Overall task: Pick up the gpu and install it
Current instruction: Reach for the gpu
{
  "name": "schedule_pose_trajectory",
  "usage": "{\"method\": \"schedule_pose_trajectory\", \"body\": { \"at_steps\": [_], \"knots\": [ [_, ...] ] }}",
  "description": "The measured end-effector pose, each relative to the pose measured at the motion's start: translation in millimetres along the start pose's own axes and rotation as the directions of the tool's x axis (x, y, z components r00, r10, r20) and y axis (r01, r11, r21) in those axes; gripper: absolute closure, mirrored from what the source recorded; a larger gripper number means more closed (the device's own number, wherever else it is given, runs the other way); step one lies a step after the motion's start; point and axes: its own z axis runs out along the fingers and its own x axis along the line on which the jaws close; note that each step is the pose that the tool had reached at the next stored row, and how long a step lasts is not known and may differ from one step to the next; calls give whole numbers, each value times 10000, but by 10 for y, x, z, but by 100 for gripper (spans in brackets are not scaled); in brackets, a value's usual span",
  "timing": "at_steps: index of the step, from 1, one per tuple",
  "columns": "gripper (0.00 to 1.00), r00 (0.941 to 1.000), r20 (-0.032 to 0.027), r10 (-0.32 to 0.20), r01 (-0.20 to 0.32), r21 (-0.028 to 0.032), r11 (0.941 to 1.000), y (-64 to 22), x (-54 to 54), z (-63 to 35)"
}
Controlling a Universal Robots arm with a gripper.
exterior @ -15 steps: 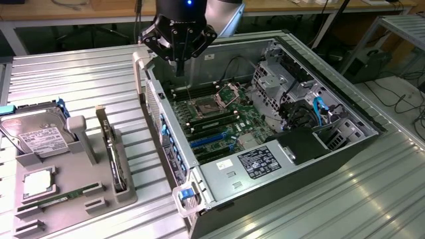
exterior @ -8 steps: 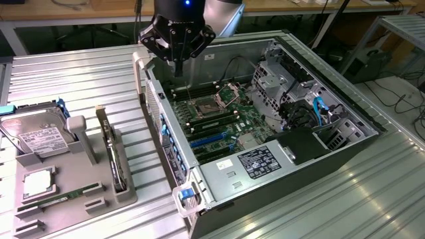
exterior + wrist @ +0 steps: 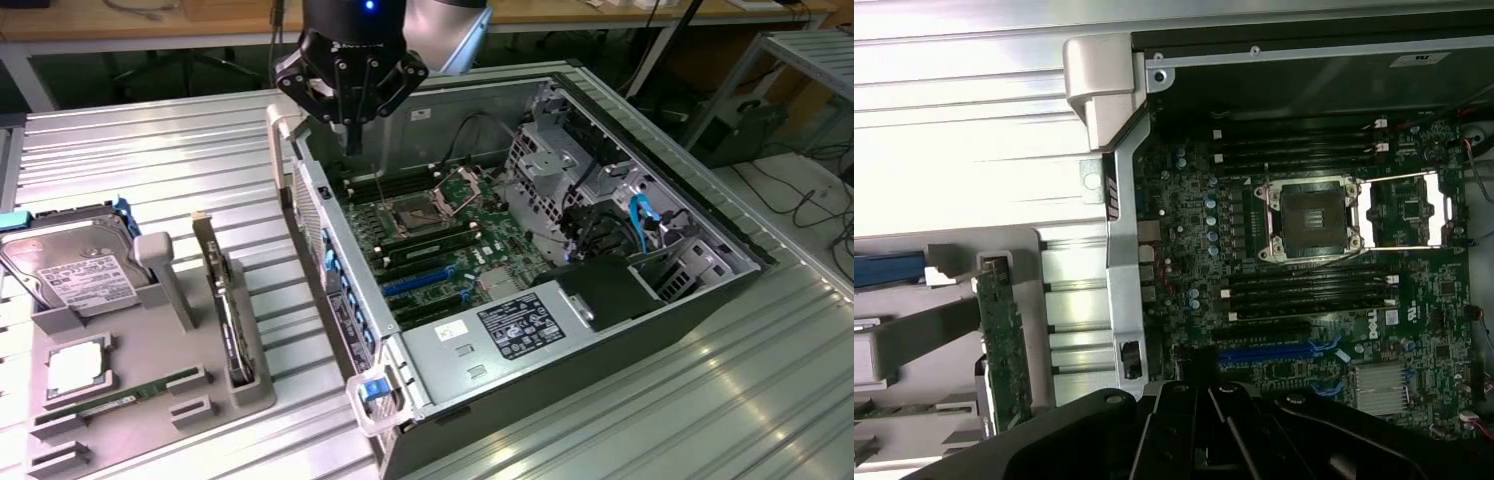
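The gpu (image 3: pixel 223 300) is a thin green card with a silver end bracket. It stands on edge in a slot of the grey holder (image 3: pixel 160 420) on the exterior view's left, outside the computer case, and nothing touches it. In the wrist view the gpu (image 3: pixel 1004 345) shows its green board beside the case wall. My black gripper (image 3: pixel 354 140) hangs shut and empty above the far left corner of the open case, over the motherboard (image 3: pixel 434 235) and well away from the gpu. The gripper (image 3: pixel 1204 400) appears in the wrist view as a dark mass over the blue expansion slots (image 3: pixel 1274 352).
The holder also carries a silver hard drive (image 3: pixel 67 270), a square processor (image 3: pixel 78 365) and a narrow memory stick (image 3: pixel 120 395). The open case (image 3: pixel 707 230) has a tall metal side wall (image 3: pixel 327 270) between the holder and the motherboard. Cables and drive bays crowd its right side.
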Motion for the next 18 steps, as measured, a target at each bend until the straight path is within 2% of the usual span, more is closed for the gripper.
{"method": "schedule_pose_trajectory", "body": {
  "at_steps": [18],
  "knots": [
    [89,10000,0,1,-1,0,10000,-9,94,-3]
  ]
}}
